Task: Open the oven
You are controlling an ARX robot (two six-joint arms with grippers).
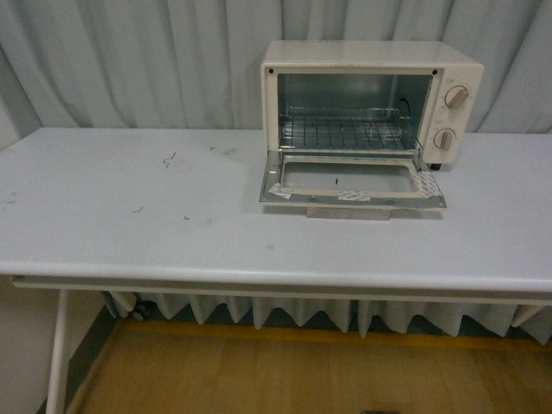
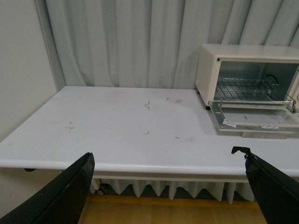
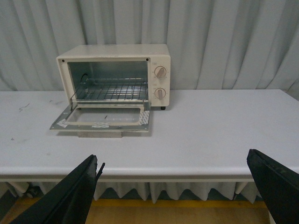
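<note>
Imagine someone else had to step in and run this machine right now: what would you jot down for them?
Left gripper: open, holding nothing, back at the near table edge.
Right gripper: open, holding nothing, also back from the oven.
The oven stands toward the far right of the table. Its door is folded down flat; the wire rack inside is bare.
Done: the oven is open.
Left: nothing that I can see; neither arm touches the oven.

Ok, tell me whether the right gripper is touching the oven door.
Apart. In the right wrist view the right gripper sits at the table's near edge, with bare table between it and the open oven door.
</note>
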